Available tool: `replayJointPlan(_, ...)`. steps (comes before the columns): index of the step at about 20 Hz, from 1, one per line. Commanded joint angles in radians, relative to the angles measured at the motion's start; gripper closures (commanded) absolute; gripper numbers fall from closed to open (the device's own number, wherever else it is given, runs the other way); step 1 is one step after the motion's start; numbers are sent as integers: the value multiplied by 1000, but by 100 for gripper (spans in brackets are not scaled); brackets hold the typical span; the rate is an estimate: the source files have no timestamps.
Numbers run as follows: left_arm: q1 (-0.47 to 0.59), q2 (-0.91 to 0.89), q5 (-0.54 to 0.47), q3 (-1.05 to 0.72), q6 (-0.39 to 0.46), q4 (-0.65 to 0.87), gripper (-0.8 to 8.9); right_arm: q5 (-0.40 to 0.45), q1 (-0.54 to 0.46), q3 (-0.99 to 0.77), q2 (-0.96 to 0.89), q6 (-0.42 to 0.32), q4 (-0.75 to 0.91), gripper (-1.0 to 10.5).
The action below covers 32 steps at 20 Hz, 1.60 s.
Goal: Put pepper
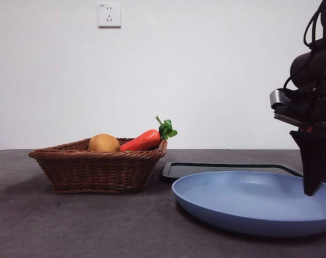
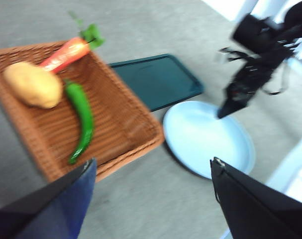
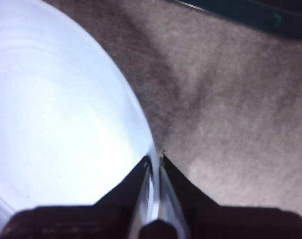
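Pepper [image 2: 81, 119] lies lengthwise in basket [image 2: 116, 129] beside potato [image 2: 32, 84], below left gripper [image 2: 151, 174], jaws wide open, nearer arm; right gripper [image 3: 153, 162] closed on blue plate [image 3: 51, 114] rim, well apart from pepper.

pepper [image 2: 81, 119]: hidden behind the basket [image 1: 93, 169] wall in the front view.
blue plate [image 1: 248, 207]: cut off at the right edge in the front view.
left wrist view: blurred all over.
right gripper [image 3: 153, 160]: the plate rim is pinched between its jaws.
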Motion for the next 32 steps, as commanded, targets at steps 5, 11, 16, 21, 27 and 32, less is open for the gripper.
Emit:
replayJointPlan(5,-127,124,-176,64,-24,45,412,10,2,15,-166,27,-89,944)
replayJointPlan(11,-307,419,-410,200,-27,146,412,12,1,15,-464,71,-151,944)
replayJointPlan(16,-390,714,-563,355,-19,183,412,12,1,15,-623,113,-165,944)
replayJointPlan(21,-404,977,-614,504,-19,185,412,11,1,15,-691,122,-172,944)
replayJointPlan(27,-404,1140,-615,531,-21,243,412,8,1,15,-702,122,-176,944)
replayJointPlan(32,-404,1201,-615,531,-26,257,412,8,1,15,-702,121,-177,943)
